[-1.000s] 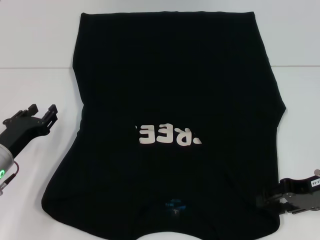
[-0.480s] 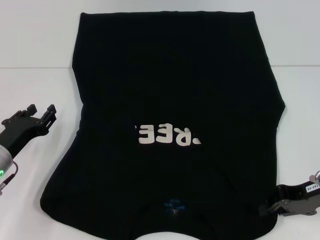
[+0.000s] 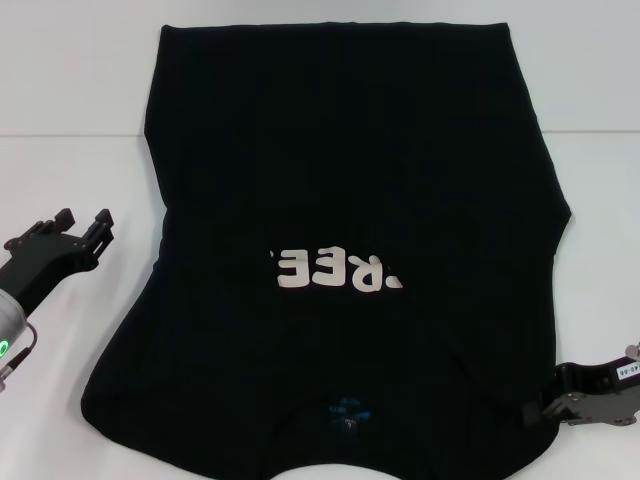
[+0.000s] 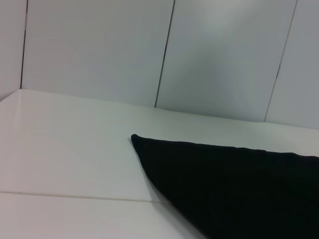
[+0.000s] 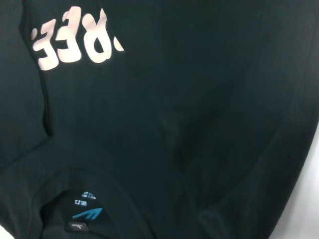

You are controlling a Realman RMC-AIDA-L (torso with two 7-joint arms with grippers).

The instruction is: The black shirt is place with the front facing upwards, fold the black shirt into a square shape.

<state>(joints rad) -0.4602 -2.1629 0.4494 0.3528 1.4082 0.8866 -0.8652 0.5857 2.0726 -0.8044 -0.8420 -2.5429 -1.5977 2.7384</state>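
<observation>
Reaching in at the near right corner of the black shirt [image 3: 350,250], the right gripper [image 3: 532,412] is touching the cloth's edge, though whether its jaws are clenched cannot be told; the left gripper [image 3: 84,228] is hovering with jaws released over the white table [image 3: 80,170], beside the shirt's left edge; the shirt is lying flat, lettering up; only the right wrist view is showing the blue neck label [image 5: 84,211] clearly.

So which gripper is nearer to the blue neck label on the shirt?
The right gripper. It sits at the black shirt's near right edge, roughly level with the blue neck label. The left gripper is off the cloth, out on the table to the left and farther back.
</observation>
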